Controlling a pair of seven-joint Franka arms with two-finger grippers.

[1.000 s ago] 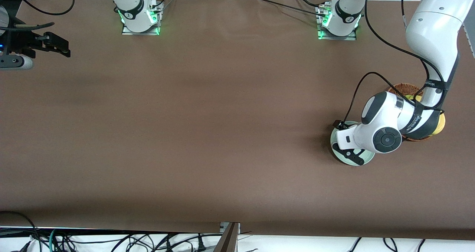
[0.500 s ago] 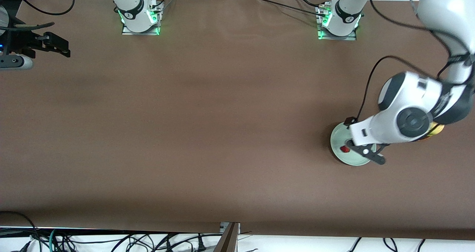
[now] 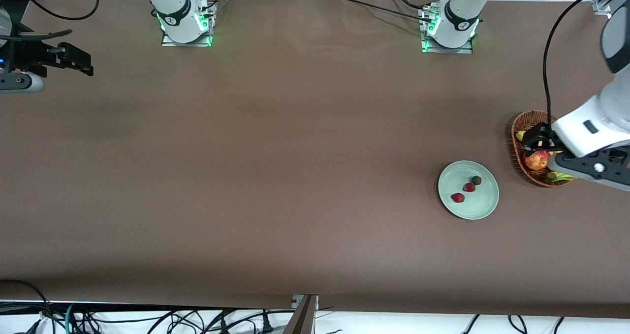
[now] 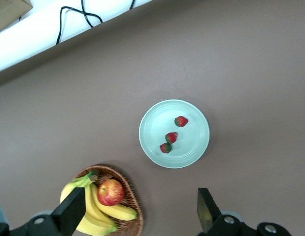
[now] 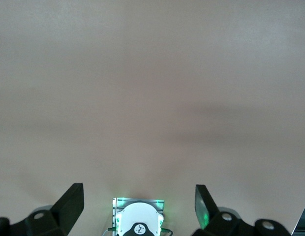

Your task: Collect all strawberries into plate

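Right gripper (image 3: 74, 61): held above the surface (image 3: 275, 176) at the right arm's end, jaws spread wide, nothing between them; this arm is waiting. In the right wrist view only bare surface and the arm's own base are seen beneath it.

Plate (image 3: 485, 208): pale mint-green, set on the surface toward the left arm's end, just beside the basket and nearer the front camera than it. A second ago it was covered by the left arm; it is now fully exposed.

Strawberries (image 3: 467, 189): three counted, all lying inside the plate. Two lie close together, possibly touching; the third lies slightly apart, nearest the front camera. Half a second ago only one berry was seen under the gripper; all three are now shown at rest.

Basket (image 3: 517, 130): brown wicker, holding a red apple (image 3: 536, 159) and bananas (image 4: 101, 209). No strawberry is seen in it.

Left gripper (image 3: 573, 164): jaws spread wide, empty, now raised over the basket after being low over the plate a second ago.

Assessment: a release into the plate is indicated by the lifted, empty gripper. No strawberry is seen loose on the surface, so the collection is judged complete; only retreat of the left arm appears to be left.
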